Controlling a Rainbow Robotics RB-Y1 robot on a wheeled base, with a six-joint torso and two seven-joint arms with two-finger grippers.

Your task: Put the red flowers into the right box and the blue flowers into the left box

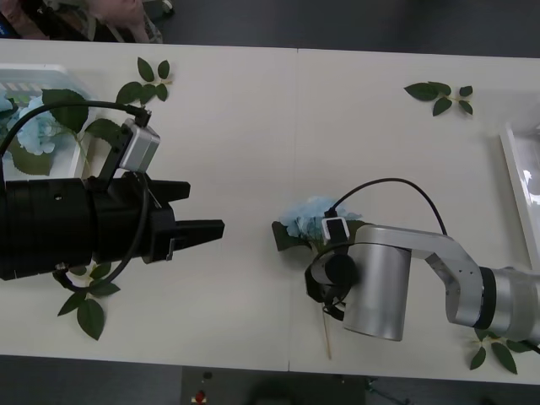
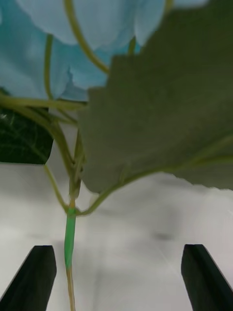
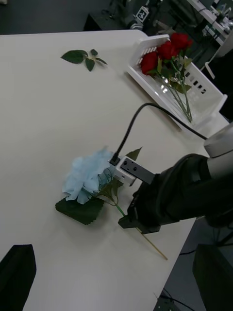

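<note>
From the left wrist, red flowers lie in the right box. The right gripper hangs over the blue flower on the table, fingers wide apart either side of its stem, seemingly not touching. The left gripper hovers open, holding nothing.

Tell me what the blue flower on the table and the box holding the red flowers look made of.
The blue flower looks artificial: thin fabric-like petals and a smooth plastic-looking stem, over which the open right tool hovers. The right box looks like glossy white plastic with slotted walls, though its exact material is unclear.
</note>
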